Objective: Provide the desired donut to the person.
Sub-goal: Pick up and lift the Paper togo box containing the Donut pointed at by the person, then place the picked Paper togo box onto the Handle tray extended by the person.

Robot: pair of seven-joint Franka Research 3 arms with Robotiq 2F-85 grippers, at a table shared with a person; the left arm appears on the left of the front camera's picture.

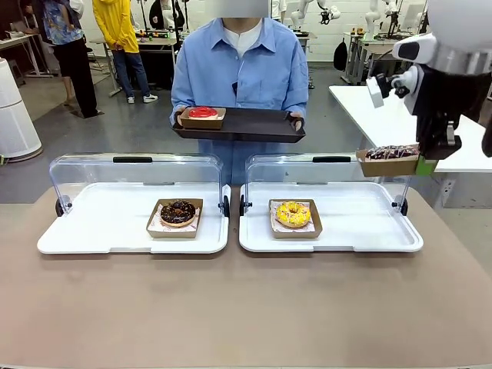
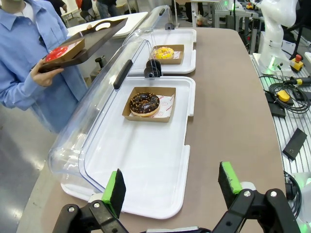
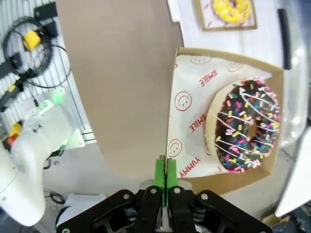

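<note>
**Sprinkled donut held aloft at the table's right side**

The brown table (image 1: 246,307) carried two white display trays side by side, the left one (image 1: 100,231) and the right one (image 1: 361,223). Each had its clear lid (image 1: 134,173) tipped up along the far edge, between the donuts and the person (image 1: 238,65). The person stood at the table's far edge holding a dark serving tray (image 1: 254,123) level, with a red donut (image 1: 202,113) boxed at its left end. A chocolate donut (image 1: 177,211) sat in a box on the left tray and a yellow donut (image 1: 293,214) on the right tray.

The right gripper (image 3: 163,162) hung above the right tray's far right corner. Its jaws were pinched tight on the side wall of a cardboard box (image 1: 388,164), which held the sprinkled donut (image 3: 248,126) level, just above the lid's top. The left gripper (image 2: 172,183) hovered beyond the left tray's outer end, jaws spread wide and empty.
</note>
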